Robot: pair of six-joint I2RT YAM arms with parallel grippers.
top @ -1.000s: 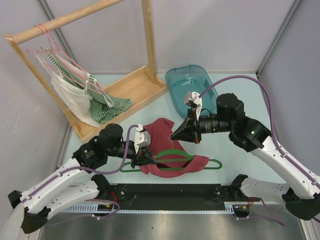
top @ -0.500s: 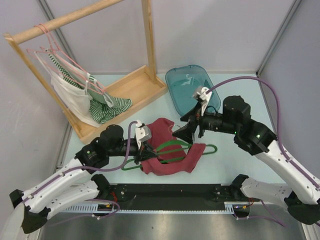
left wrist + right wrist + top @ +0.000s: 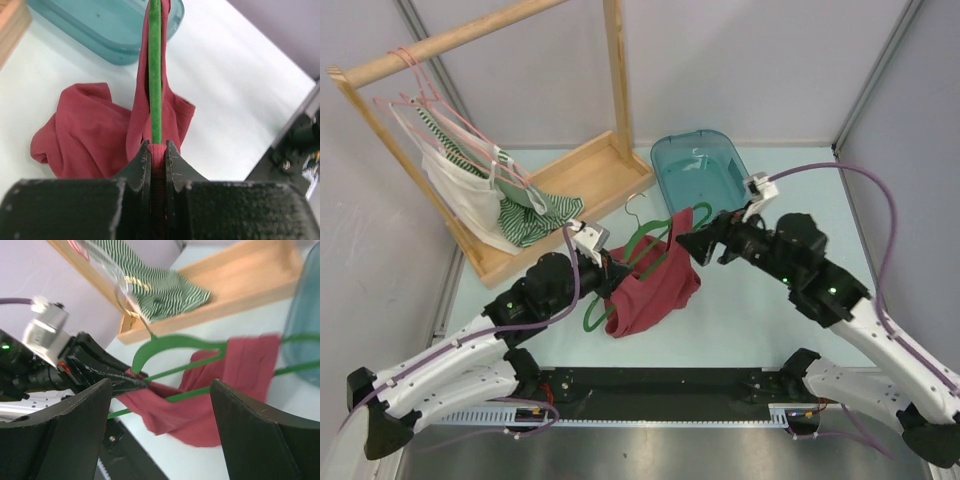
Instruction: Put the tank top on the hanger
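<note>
the step in hand looks like a handover. the tank top [image 3: 655, 290] is draped over the hanger [image 3: 642, 243] and, i judge, is already seated on both shoulders. on the left, the left gripper [image 3: 608, 272] reaches forward well above the counter [image 3: 750, 310]. its fingers [image 3: 142, 160] are clenched on the hanger's bar with a fold of red fabric pinched in alongside, and they hold the frame tilted up on edge, hook toward the back. in the middle, the tank top hangs from the frame, one strap up near the top and its bulk sagging to the counter. to the right, the right gripper [image 3: 688, 243] points in from the side, fingers released and spread wide, just beside that strap, grasping nothing. the next move likely calls for it to take hold of the hanger as the left gripper lets go.
</note>
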